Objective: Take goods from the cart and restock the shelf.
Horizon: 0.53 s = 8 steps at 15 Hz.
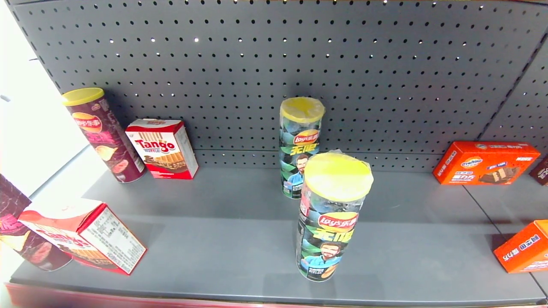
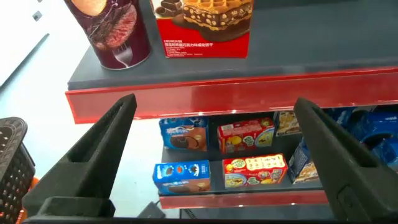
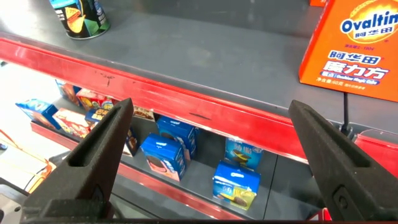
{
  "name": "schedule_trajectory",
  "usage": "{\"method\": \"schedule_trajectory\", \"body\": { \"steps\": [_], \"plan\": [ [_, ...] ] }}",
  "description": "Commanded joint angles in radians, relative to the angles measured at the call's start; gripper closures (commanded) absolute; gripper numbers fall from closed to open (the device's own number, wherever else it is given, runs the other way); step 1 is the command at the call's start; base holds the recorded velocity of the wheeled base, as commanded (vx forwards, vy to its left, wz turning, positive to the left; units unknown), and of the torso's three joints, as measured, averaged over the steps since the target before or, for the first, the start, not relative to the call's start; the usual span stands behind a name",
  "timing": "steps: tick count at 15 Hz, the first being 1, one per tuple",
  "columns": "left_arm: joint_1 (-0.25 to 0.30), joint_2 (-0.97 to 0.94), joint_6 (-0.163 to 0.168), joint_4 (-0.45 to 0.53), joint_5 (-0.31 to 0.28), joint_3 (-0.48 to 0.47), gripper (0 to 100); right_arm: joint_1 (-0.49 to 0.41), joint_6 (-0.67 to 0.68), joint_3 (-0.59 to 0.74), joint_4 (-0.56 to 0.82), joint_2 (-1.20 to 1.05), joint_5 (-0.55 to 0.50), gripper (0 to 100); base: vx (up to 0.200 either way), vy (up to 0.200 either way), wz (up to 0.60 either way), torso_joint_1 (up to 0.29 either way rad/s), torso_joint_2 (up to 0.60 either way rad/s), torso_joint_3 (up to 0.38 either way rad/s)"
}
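Shelf stock comes first in the head view: on the grey shelf point(image 1: 222, 231) we see two green chip cans upright near the middle. The front can point(image 1: 329, 218) stands close to the edge and the rear can point(image 1: 299, 147) near the pegboard. At back left a maroon can point(image 1: 105, 134) stands just beside a wafer box point(image 1: 165, 147). A second maroon can point(image 1: 21, 239) and a second wafer box point(image 1: 90, 235) sit at front left. On the right are an orange box point(image 1: 486, 163) at the back and another orange box point(image 1: 524, 252) at the front.

In the left wrist view, our left gripper point(image 2: 214, 102) is spread wide with nothing between its fingers, below the shelf's red front edge point(image 2: 249, 93). Lower shelves hold blue and red packets point(image 2: 217, 155), and a black mesh basket point(image 2: 12, 162) shows at the side.

In the right wrist view, our right gripper point(image 3: 211, 104) also gapes wide and holds nothing, in front of the red edge.
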Motion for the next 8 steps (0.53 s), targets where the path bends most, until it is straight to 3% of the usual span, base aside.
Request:
{"method": "schedule_trajectory", "body": {
  "steps": [1, 3, 4, 5, 6, 8],
  "plan": [
    [0.001, 0.006, 0.000, 0.000, -0.001, -0.001, 0, 0.002, -0.001, 0.000, 0.001, 0.001, 0.004, 0, 0.000, 0.000, 0.00, 0.000, 0.00, 0.000],
    [-0.001, 0.006, -0.002, 0.003, -0.002, -0.002, 0, -0.053, -0.003, -0.023, -0.002, 0.001, -0.003, 0, 0.000, 0.000, 0.00, 0.000, 0.00, 0.000],
    [0.001, 0.006, -0.002, 0.000, -0.001, -0.001, 0, -0.075, 0.022, -0.170, 0.001, 0.080, -0.006, 0, 0.000, 0.000, 0.00, 0.000, 0.00, 0.000],
    [0.001, 0.006, -0.002, 0.001, -0.002, -0.001, 0, -0.089, 0.116, -0.377, 0.024, 0.328, -0.004, 0, 0.000, 0.000, 0.00, 0.000, 0.00, 0.000],
    [-0.001, 0.006, -0.002, 0.003, -0.002, -0.002, 0, -0.067, 0.166, -0.486, 0.026, 0.442, 0.039, 0, 0.000, 0.000, 0.00, 0.000, 0.00, 0.000],
    [0.001, 0.006, -0.003, 0.003, -0.002, -0.002, 0, -0.061, 0.039, -0.560, 0.047, 0.554, 0.091, 0, 0.000, 0.000, 0.00, 0.000, 0.00, 0.000]
  ]
}}
